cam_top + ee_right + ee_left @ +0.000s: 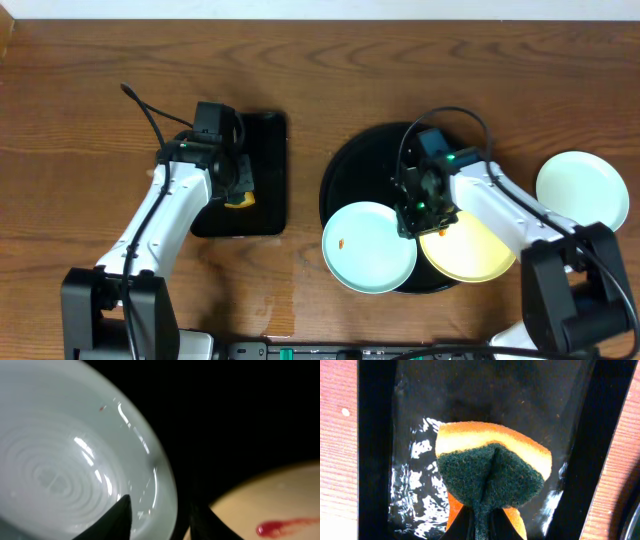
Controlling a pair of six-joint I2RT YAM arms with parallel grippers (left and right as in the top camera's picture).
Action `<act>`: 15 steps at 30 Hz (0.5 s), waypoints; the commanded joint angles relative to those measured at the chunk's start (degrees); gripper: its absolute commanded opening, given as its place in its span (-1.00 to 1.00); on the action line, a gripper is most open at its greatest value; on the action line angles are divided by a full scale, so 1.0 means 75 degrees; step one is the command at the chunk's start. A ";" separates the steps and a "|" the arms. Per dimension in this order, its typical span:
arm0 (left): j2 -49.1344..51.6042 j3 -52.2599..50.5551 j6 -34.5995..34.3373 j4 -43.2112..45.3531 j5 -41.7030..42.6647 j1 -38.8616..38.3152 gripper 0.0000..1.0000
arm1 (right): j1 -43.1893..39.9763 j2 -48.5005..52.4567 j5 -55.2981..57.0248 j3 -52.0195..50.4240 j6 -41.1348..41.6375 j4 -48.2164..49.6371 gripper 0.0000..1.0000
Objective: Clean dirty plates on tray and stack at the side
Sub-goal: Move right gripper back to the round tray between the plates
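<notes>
The mint plate [370, 247] lies at the lower left of the tray [365, 160], and part of it overhangs the rim above the table [90, 90]. It has a small orange spot [343, 242] near its left side. In the right wrist view a tiny red speck [101, 408] shows on its glazed surface, which has faint rings. The yellow plate [472, 252] sits just beside it at the lower right of the tray and also reaches past the rim. A red smear [285, 526] marks it. A second mint plate [582, 190] rests on the bare table to the right of the tray, apart from the other two, with no spot visible.

The right gripper [425, 212] hangs over the tray between the mint plate and the yellow plate. Its jaws are parted. One finger [120, 515] is over the mint plate's inner surface, the other is outside it, and the plate's edge is in the gap. The pictures do not show either finger pressing on the plate.

Well to the left, a small rectangular tray [265, 150] lies on the table, its black bottom wet and glinting. The left gripper [238, 190] is above it, clenched on a sponge [490, 467]. The sponge is orange with a dark green scouring face, and its lower end is pinched into a fold between the fingers [462, 527].
</notes>
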 commanded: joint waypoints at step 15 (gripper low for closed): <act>-0.0026 0.0169 0.0102 -0.0044 -0.0090 0.0012 -0.85 | 0.0134 0.0189 0.2282 0.0245 0.0749 0.1046 -0.98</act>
